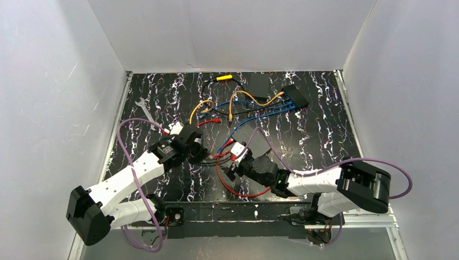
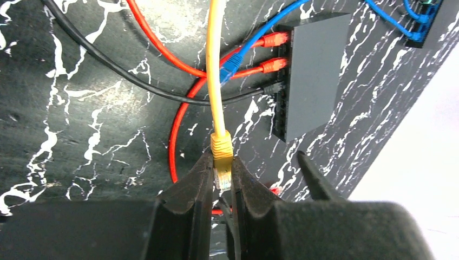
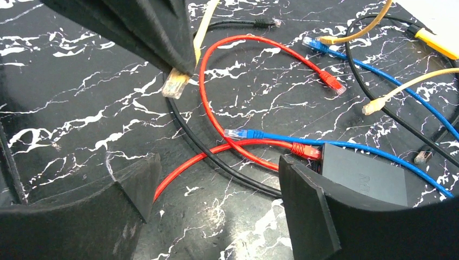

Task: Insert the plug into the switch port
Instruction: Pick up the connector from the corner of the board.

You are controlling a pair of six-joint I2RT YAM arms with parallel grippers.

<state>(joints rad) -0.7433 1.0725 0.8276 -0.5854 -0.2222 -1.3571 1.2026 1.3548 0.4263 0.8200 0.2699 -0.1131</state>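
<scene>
My left gripper (image 2: 222, 165) is shut on the clear plug (image 2: 222, 172) of a yellow cable, which runs up out of the jaws. The plug hangs above the table, apart from the dark grey switch (image 2: 314, 76). The switch's port row faces the plug; two red plugs (image 2: 273, 65) and a black one sit in ports. In the right wrist view the same plug (image 3: 176, 84) pokes out of the left fingers at top left. My right gripper (image 3: 216, 179) is open over red and black cables, its right finger (image 3: 308, 206) right beside the switch (image 3: 368, 176).
A second switch (image 1: 296, 96) with several blue cables plugged in lies at the back right, next to a dark box (image 1: 258, 85). Loose orange, blue and red cables cross the middle. A wrench (image 1: 145, 111) lies at the left, a yellow-handled tool (image 1: 223, 78) at the back.
</scene>
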